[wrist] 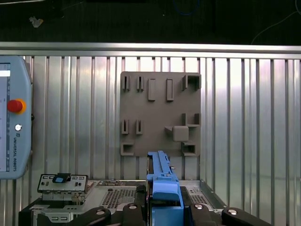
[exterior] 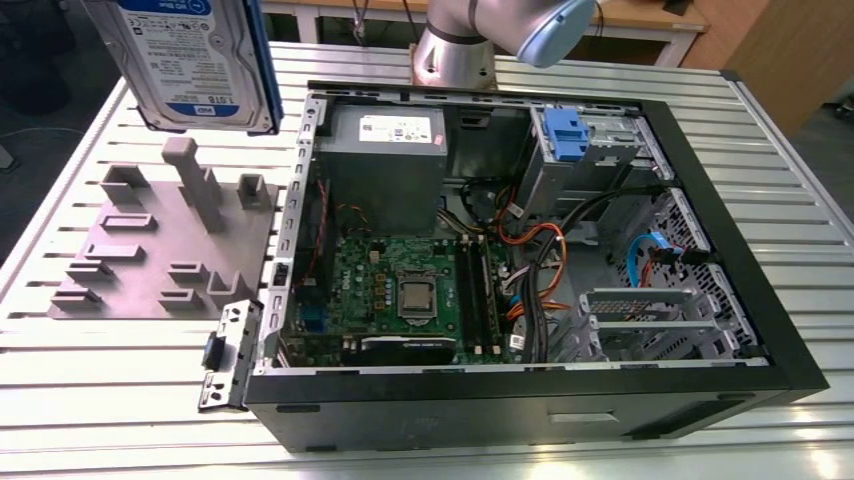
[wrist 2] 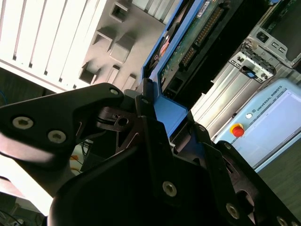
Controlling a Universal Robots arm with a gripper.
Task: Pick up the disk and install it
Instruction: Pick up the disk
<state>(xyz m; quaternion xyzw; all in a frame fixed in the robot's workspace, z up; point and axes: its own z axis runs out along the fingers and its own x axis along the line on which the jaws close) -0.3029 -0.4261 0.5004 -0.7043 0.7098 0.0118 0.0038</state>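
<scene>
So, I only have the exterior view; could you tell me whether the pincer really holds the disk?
Observer: Yes; in both wrist views the pincer is shut on the disk, on its blue frame.
Operator: Which face is turned away from me?
Observer: The circuit-board side, seen in the second wrist view.
Operator: Anything else on the table?
Observer: A control pendant with a red button, in the first wrist view.

The grey arm (exterior: 461,45) stands upright, a blue-capped joint jutting toward the exterior view's right. Its black gripper (wrist: 164,208) (seen in both wrist views) has its jaws clamped on the disk (wrist: 162,181).
</scene>
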